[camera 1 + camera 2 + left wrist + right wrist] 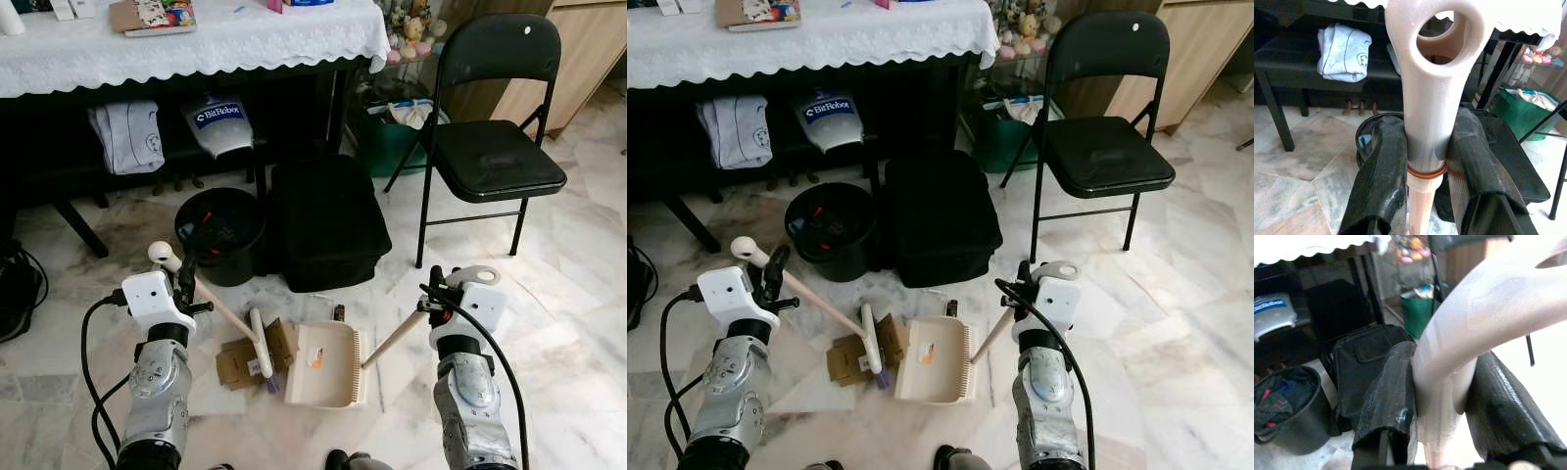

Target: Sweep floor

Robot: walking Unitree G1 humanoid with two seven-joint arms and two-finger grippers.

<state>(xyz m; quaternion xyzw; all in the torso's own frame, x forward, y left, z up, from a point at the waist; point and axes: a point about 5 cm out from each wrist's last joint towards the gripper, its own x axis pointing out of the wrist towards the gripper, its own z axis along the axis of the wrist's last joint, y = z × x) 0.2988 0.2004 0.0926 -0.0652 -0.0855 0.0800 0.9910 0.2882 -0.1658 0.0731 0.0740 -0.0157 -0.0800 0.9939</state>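
- On the marble floor (pixel 578 323) just before the robot, the cream dustpan (pixel 328 365) lies flat, and beside it, on its left, lies the head of the broom (pixel 262 345).
- Pieces of brown cardboard (pixel 247 359) lie under and around the broom head, touching it.
- The left gripper (pixel 1425 161) has its two black fingers closed around the pale broom handle, just below the ring at the handle's end.
- The right gripper (pixel 1442 396) is clamped on the dustpan handle (pixel 394 338), which slants down to the pan.
- Behind the dustpan stand a black bucket (pixel 221 235) with some rubbish inside and a black bag (pixel 328 223), close together; they block the way to the table.
- The table carries a white lace cloth (pixel 196 44); below it a grey folded cloth (pixel 130 135) and a white thing with blue label (pixel 217 123) are kept.
- A black folding chair (pixel 493 147) stands to the right, and a green box (pixel 387 142) is behind it.
- Black cables (pixel 20 289) lie at the far left.
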